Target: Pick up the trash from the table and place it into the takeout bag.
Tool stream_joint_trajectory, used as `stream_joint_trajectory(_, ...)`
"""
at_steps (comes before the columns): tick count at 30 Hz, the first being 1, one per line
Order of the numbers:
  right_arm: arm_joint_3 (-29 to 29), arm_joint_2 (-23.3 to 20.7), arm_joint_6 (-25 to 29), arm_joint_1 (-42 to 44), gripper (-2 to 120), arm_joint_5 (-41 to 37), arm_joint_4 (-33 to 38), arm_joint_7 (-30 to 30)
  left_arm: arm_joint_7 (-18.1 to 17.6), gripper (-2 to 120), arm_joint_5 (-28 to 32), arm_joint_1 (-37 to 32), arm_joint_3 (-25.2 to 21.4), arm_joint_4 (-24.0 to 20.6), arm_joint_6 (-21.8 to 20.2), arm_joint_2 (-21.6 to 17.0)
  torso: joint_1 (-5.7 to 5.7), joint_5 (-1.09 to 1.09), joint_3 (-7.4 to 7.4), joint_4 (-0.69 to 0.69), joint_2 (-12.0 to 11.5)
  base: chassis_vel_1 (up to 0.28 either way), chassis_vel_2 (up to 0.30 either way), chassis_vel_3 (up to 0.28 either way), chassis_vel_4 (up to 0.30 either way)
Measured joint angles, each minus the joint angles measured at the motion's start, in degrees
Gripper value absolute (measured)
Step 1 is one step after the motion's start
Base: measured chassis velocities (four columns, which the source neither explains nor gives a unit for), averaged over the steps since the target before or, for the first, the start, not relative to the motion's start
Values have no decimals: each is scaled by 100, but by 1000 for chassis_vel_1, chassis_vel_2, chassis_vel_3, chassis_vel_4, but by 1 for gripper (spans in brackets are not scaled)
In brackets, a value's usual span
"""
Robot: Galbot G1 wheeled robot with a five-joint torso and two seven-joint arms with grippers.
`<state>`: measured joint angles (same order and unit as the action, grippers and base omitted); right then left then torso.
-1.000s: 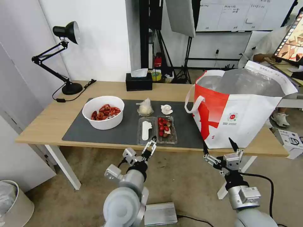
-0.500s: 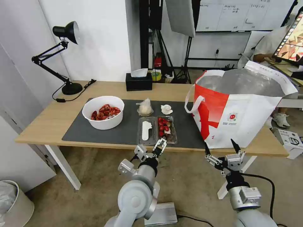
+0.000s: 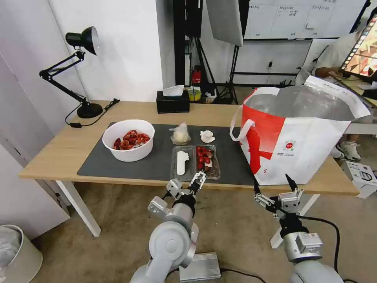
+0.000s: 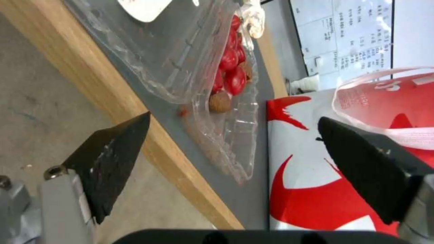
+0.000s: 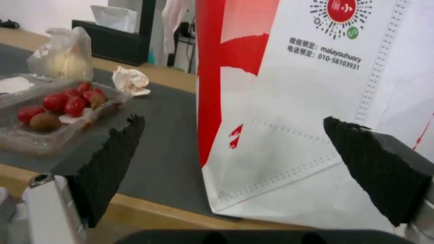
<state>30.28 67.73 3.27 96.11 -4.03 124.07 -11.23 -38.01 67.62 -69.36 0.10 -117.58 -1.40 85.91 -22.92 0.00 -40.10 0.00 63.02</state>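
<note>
Left gripper (image 3: pixel 197 181) hangs with jaws spread right at the near bench (image 3: pixel 59 153) edge, just short of the clamshell tray (image 3: pixel 195 162). Right gripper (image 3: pixel 273 188) waits wide apart near the takeout bag (image 3: pixel 298 137), standing at the bench's right.

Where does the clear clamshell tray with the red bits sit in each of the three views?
Head view: clamshell tray at the mat's near edge, just beyond the open left gripper.
Left wrist view: tray between the fingertips, farther off.
Right wrist view: tray beyond one fingertip, beside the bag.
Shared landmark: the takeout bag.
</note>
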Motion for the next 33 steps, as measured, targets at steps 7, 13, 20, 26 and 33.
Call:
stream_joint_trajectory(7,11,-48,0,-4,100,-118,-5,-35,-17,100,-31,73,26,96,15,-4,0,0,0,0,0,0,0,0,0)
stream_joint_trajectory(13,-16,-37,15,-26,100,-121,-75,-41,-22,100,-49,91,26,169,19,24,1,0,0,0,0,0,0,0,0)
stream_joint_trajectory(20,-89,12,41,-67,100,-101,-189,-41,-64,100,-41,135,-7,160,40,6,1,0,0,0,0,0,0,0,0)
stream_joint_trajectory(26,-99,11,43,-117,100,-100,-227,-41,-84,100,-30,155,-60,153,45,-7,1,0,0,0,0,0,0,0,0)
stream_joint_trajectory(33,-116,23,44,-143,100,-100,-265,-41,-98,100,8,246,-131,230,59,-5,1,0,0,0,0,0,0,0,0)
